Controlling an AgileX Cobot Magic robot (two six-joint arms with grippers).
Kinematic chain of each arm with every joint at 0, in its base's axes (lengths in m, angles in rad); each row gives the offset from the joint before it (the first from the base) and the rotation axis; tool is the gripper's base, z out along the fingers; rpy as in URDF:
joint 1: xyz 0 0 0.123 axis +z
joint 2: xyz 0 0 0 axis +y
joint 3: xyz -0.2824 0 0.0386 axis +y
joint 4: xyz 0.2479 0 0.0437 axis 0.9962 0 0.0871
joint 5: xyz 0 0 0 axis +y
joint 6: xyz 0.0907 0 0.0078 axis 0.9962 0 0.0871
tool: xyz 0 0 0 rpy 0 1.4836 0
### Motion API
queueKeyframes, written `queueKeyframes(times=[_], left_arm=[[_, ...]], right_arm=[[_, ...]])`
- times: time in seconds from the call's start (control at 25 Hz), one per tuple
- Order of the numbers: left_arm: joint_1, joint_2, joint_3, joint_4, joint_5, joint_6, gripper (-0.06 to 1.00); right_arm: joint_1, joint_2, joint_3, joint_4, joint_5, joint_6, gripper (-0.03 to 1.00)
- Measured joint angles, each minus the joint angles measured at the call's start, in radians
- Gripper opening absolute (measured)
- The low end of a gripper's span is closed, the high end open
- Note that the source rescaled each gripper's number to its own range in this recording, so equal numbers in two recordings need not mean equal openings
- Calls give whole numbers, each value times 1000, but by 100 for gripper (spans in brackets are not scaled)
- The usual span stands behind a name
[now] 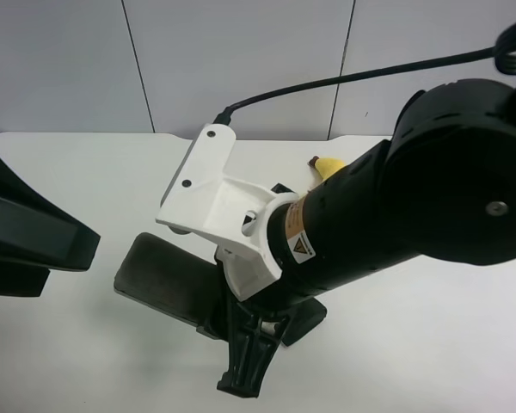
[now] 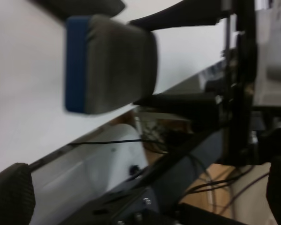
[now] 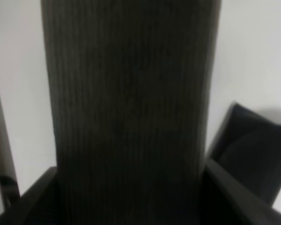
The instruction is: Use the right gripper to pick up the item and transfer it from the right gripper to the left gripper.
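Observation:
The eraser (image 2: 107,63), grey felt with a thin blue base, is gripped between the two black fingers (image 2: 178,16) of my right gripper. Its felt fills the right wrist view (image 3: 131,108) between the jaws. In the exterior high view the right gripper (image 1: 245,366) points down by the near end of the dark pouch, and the eraser sticks out to the gripper's left. My left gripper (image 2: 145,192) is open and empty, its pads (image 2: 9,192) wide apart, and stands apart from the eraser, facing it. Its arm (image 1: 26,245) shows at the exterior high view's left edge.
A long dark pouch (image 1: 163,280) lies on the white table (image 1: 86,181) right beside the right gripper and also shows in the right wrist view (image 3: 253,159). A yellow plush banana (image 1: 331,166) peeks out behind the right arm. The table's edge (image 2: 61,147) and cables (image 2: 210,183) show below.

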Motion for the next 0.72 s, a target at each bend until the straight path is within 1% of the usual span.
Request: queueKeyframes(times=[0.08,0.28,0.56,0.72], left_arm=[[-1,20,0,-22,-1,12,100],[-1,44,0,-30,-8,18,100],[-1,44,0,-33,-13,36,100],[-1,44,0,-34,-14,37,100]], right_arm=[[14,0,0,0,-14,-1,0],[41,0,0,1,-54,-3,0],[41,-48,0,2,-78,-3,0],[41,-59,0,4,-114,-3,0]])
